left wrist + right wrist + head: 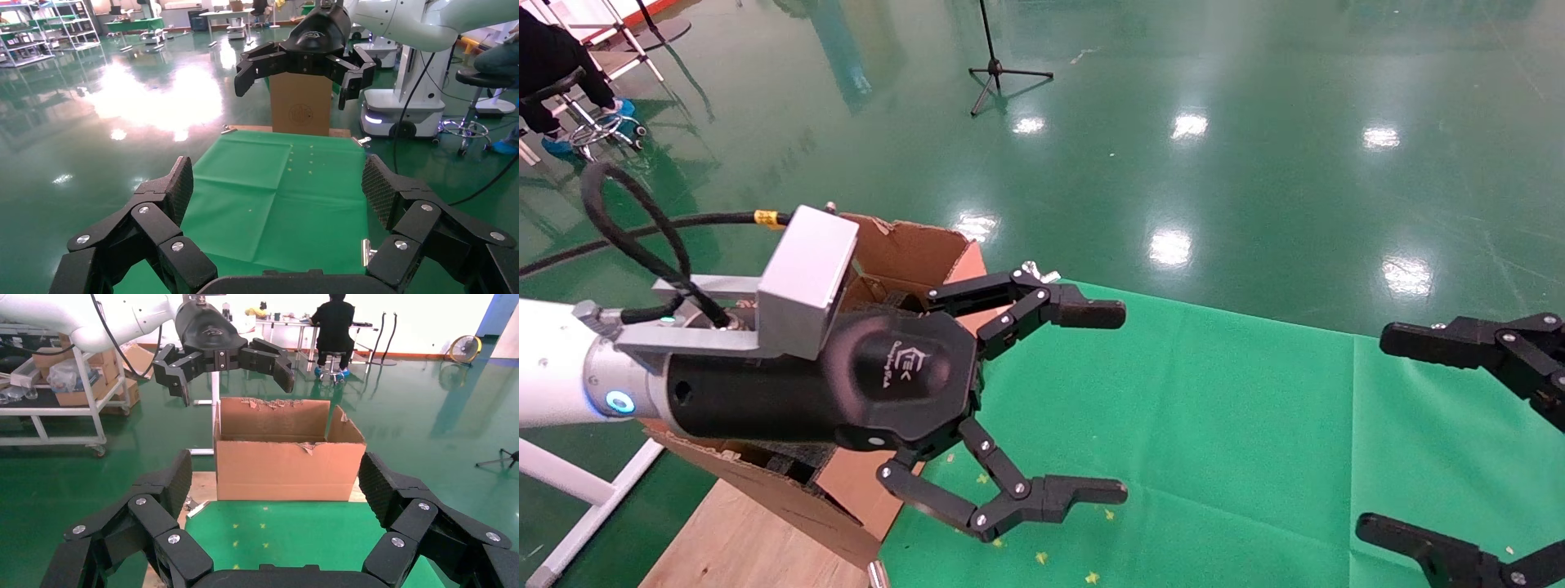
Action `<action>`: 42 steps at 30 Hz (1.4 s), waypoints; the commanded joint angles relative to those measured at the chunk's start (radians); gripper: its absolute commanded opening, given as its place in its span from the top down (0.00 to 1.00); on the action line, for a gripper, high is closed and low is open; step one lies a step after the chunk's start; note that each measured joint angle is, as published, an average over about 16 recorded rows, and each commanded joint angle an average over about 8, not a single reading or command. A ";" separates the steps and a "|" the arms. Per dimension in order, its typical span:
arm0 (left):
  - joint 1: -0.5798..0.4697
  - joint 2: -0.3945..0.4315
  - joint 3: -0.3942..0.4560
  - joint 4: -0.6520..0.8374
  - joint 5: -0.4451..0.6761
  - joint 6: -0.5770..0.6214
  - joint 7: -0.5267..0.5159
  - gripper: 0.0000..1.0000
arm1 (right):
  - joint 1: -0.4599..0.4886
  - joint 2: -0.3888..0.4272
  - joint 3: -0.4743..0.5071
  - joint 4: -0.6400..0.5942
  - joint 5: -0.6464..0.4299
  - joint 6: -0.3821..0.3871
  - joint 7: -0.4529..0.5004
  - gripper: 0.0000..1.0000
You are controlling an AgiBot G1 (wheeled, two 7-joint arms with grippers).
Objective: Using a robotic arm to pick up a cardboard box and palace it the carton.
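The left end effector hangs released, jaws spread wide and empty, just past the near flap of the carton, over the worktop where its green cloth meets the carton's side. The right end effector is likewise spread and empty at the cloth's far right, well apart from the left. The cardboard box is in none of the views: the cloth between the two arms lies bare apart from a few small yellow specks, and whether the box already sits inside the carton cannot be told, since the left wrist blocks most of the opening in the head view and the right wrist view shows only the carton's outer wall and ragged rim. Judged from the empty jaws beside the carton, this is either the moment after a drop or the start of a new reach; the next move calls for finding the box before closing on anything. There is open room over the cloth between the arms. The edges to mind are the carton's tall flaps close behind the left fingers and the cloth's edge over the floor.
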 commanded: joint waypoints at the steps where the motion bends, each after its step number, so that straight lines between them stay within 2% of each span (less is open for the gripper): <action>1: -0.002 0.000 0.001 0.003 0.002 -0.001 0.000 0.00 | 0.000 0.000 0.000 0.000 0.000 0.000 0.000 0.00; 42: -0.007 0.000 0.006 0.012 0.007 -0.004 -0.001 0.00 | 0.000 0.000 0.000 0.000 0.000 0.000 0.000 0.00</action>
